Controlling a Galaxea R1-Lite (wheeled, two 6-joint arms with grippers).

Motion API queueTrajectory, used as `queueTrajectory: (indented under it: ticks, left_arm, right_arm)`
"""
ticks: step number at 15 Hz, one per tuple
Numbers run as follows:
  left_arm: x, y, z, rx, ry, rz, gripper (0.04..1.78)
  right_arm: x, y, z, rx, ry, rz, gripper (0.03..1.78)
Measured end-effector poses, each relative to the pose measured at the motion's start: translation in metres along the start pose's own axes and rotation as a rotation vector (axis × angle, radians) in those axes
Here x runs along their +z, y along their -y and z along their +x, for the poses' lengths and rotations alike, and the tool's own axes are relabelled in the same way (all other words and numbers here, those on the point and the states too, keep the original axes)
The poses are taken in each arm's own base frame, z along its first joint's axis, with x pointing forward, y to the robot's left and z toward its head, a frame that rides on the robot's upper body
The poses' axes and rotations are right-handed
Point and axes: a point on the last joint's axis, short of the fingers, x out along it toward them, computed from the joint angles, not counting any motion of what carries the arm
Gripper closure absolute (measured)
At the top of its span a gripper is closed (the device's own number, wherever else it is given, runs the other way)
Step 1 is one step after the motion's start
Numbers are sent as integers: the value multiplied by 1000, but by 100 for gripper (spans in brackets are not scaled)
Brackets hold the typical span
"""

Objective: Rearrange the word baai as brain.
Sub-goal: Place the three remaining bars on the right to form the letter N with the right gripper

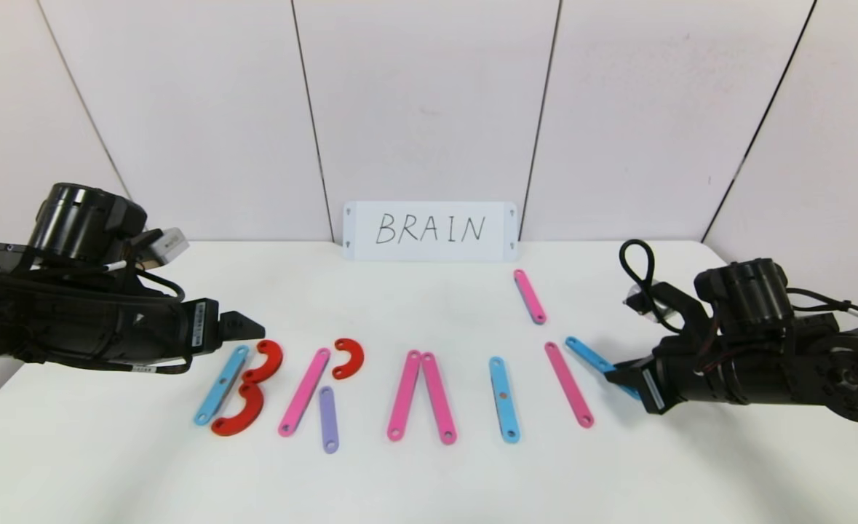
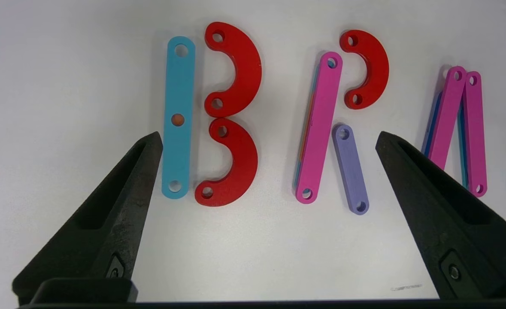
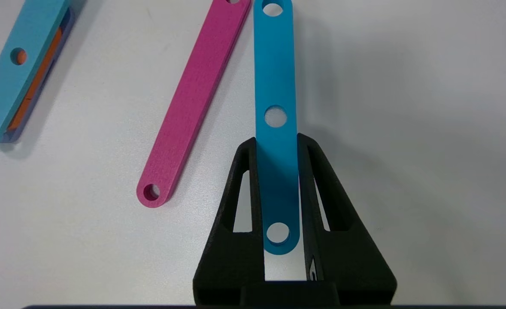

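Coloured strips and red arcs lie in a row on the white table. A light-blue strip [image 1: 221,386] and two red arcs [image 1: 265,362] form a B. A pink strip [image 1: 305,391], a red arc [image 1: 348,358] and a purple strip [image 1: 328,419] form an R. Two pink strips [image 1: 404,395] lean together as an A, and a light-blue strip [image 1: 503,399] stands as an I. My right gripper [image 3: 276,141] is shut on a blue strip [image 3: 275,86] beside a slanted pink strip [image 1: 568,384]. My left gripper [image 2: 269,135] hovers open over the B and R.
Another pink strip [image 1: 530,296] lies alone farther back, right of centre. A white card [image 1: 430,231] handwritten "BRAIN" leans against the back wall. Bare table [image 1: 429,480] stretches in front of the letters.
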Motion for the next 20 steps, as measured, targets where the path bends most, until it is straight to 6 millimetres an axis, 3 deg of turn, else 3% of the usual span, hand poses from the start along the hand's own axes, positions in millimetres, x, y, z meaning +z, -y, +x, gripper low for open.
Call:
queueTrajectory:
  ticks: [10, 13, 16, 20]
  left_arm:
    - [0, 0, 0, -1, -1, 0, 8]
    - [0, 0, 0, 0, -1, 1, 8]
    - [0, 0, 0, -1, -1, 1, 8]
    - [-1, 0, 1, -1, -5, 2, 8]
  right_arm:
    - [-6, 2, 12, 5, -28, 7, 154]
    - [-7, 2, 13, 6, -32, 8, 146]
    - [-7, 3, 13, 2, -34, 11, 117]
    - [-5, 6, 8, -7, -18, 17, 49]
